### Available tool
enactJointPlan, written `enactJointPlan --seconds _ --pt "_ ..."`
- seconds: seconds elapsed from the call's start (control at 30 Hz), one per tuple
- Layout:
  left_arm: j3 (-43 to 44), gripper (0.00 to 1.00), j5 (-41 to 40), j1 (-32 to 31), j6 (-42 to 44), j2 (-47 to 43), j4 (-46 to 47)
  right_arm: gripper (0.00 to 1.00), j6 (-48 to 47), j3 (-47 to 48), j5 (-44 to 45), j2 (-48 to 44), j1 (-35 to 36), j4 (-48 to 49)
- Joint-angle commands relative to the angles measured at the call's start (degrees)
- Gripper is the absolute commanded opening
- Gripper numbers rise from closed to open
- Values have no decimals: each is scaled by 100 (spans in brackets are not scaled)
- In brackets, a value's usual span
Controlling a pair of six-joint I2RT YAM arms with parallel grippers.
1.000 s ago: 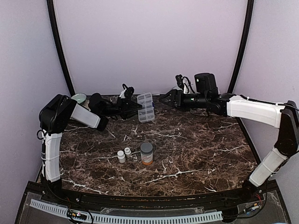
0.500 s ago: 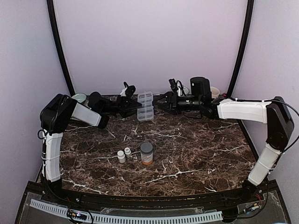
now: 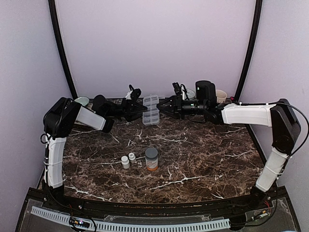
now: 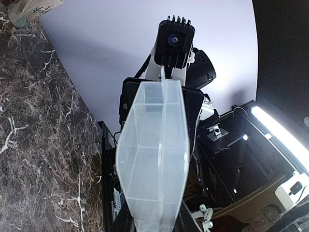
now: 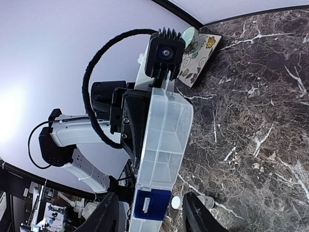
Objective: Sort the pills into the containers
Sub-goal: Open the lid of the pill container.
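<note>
Held up above the far middle of the table (image 3: 203,150), between the two arms: one box (image 3: 150,110), flat, clear plastic, rectangular, with two rows of compartments showing through its walls from above. One long side tilts up toward the overhead camera. A blue latch (image 5: 147,203) sits at the end nearest the right arm. No contents can be made out in any view. Left gripper (image 3: 140,109): clamped on the box's left end, the plastic wedged between its dark fingers in the left wrist view. Right gripper (image 3: 163,107): jaws apart, one finger (image 5: 110,215) on either side of the latch end, with a gap visible on each side in the right wrist view. Two small white bottles (image 3: 128,159) stand touching or nearly so at the table's near middle, well apart from the box. An orange bottle (image 3: 151,159) with a grey cap stands upright just to their right. A pale bowl (image 3: 82,101) sits at the far left corner behind the left arm. A pale cup (image 3: 221,95) sits at the far right behind the right arm. Both arms reach across the back edge and partly hide it.
</note>
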Motion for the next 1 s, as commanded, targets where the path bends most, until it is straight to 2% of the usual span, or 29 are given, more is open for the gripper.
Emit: enactJointPlan --seconds 0.0,0.1,0.37,0.7,0.97 --pt "209 0 137 -60 -63 -26 792 45 228 78 -130 71 58 489" --pt "196 0 149 -67 -67 -22 797 41 259 55 -115 31 62 549" --pt "189 0 128 -98 -66 -31 797 25 263 16 -110 -40 81 477" --pt "143 0 85 -98 -59 -38 762 7 40 -10 40 -170 89 91" --pt "91 0 72 -80 11 -48 665 3 -282 134 249 -212 89 -567"
